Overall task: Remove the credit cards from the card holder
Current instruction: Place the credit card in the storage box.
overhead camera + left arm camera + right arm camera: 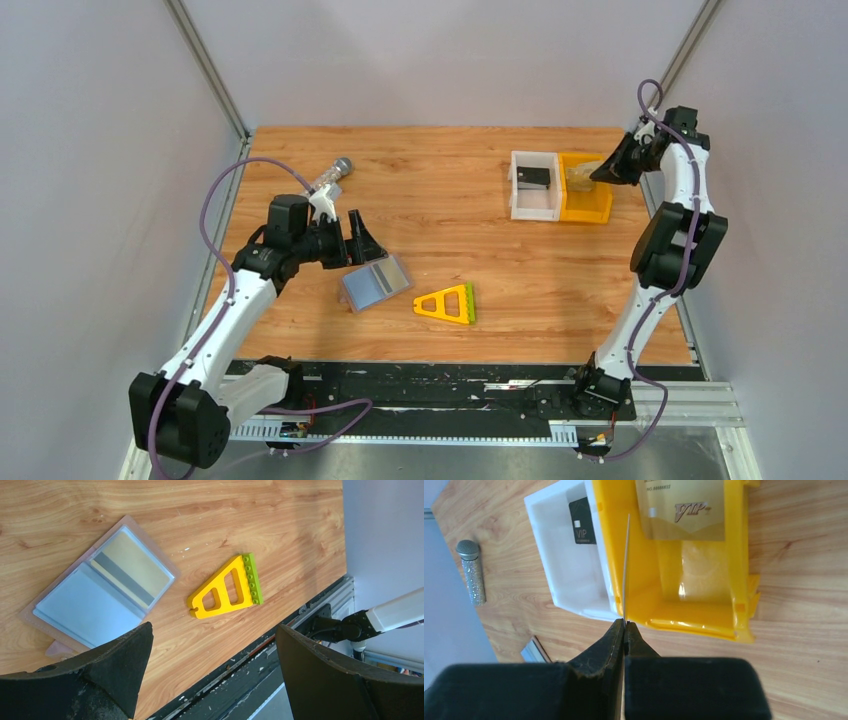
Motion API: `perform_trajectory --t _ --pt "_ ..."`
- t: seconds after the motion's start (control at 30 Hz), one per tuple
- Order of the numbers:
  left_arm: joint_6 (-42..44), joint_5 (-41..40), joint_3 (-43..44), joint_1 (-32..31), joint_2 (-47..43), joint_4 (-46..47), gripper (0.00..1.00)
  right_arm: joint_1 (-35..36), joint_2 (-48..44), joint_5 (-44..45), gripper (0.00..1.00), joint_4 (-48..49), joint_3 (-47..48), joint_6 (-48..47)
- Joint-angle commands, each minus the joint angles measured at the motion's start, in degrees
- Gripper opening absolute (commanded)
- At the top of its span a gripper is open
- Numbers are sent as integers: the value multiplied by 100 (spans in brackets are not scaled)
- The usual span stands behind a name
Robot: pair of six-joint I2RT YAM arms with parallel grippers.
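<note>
The card holder (375, 285) lies open on the wood-grain bench (450, 200), a tan card (132, 570) in its slot; the left hand (362, 240) hovers beside it, fingers (115, 650) spread wide; the right hand (600, 172) pinches a thin card (626, 570) edge-on over the yellow bin (586, 213), where a gold card (684, 510) lies; grey walls (100, 200) close both sides; bare wood separates holder from that bin; a yellow-and-green frame (447, 304) sits toward the front edge.

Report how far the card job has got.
Done: a black card lies in the white bin and a gold card in the yellow bin. In hand: the right gripper pinches a third card edge-on by the bins. Remaining: one striped card sits in the card holder, beside the open left gripper.
</note>
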Motion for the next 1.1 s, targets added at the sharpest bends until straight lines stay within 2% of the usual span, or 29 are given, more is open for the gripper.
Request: perform_trajectory --t 0.0,0.37,1.07 --pt "226 -36 168 -4 -49 96 100 -12 417 130 0 -398 811 -244" --pt "244 -62 214 -4 98 113 100 -16 1282 -478 0 -339 1535 -187" --pt "223 -174 229 -4 149 75 100 -47 1924 -295 12 -237 2141 -183"
